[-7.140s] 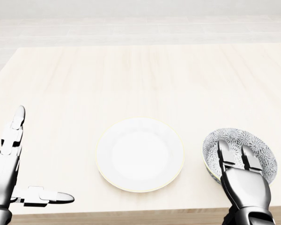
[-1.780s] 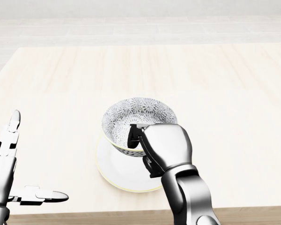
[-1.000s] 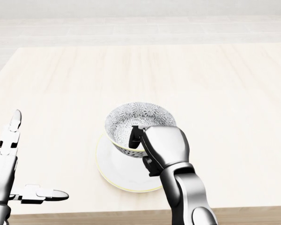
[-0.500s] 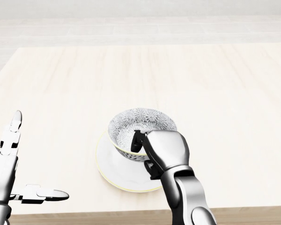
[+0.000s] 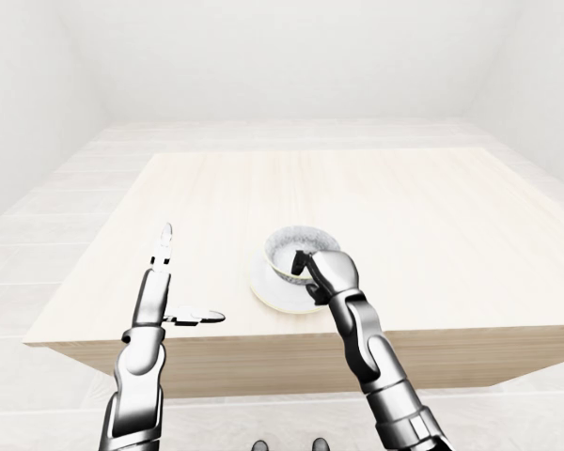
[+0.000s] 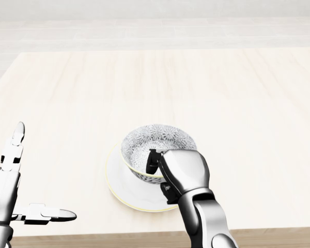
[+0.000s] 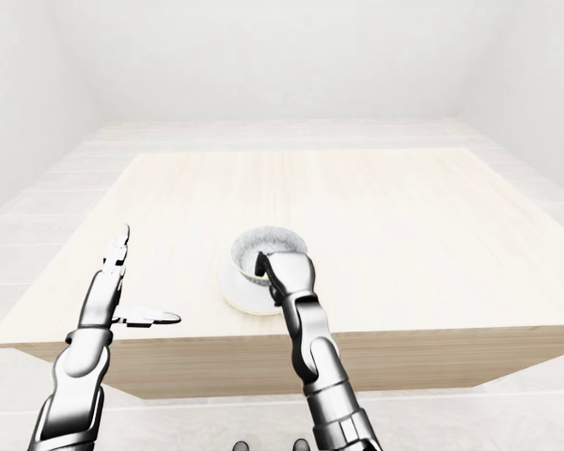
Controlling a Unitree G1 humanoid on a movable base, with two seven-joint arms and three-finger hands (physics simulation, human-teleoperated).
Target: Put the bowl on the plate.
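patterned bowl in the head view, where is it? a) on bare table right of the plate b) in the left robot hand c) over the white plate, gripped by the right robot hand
c: the patterned bowl sits over the white plate, the right robot hand closed on its rim.

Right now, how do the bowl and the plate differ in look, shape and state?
The bowl has a grey flower pattern; the plate is plain white with a pale rim. The bowl is deep and narrower; the plate is flat and wider. The right hand grips the bowl's rim; no hand touches the plate, which lies on the table under the bowl. Both are round.
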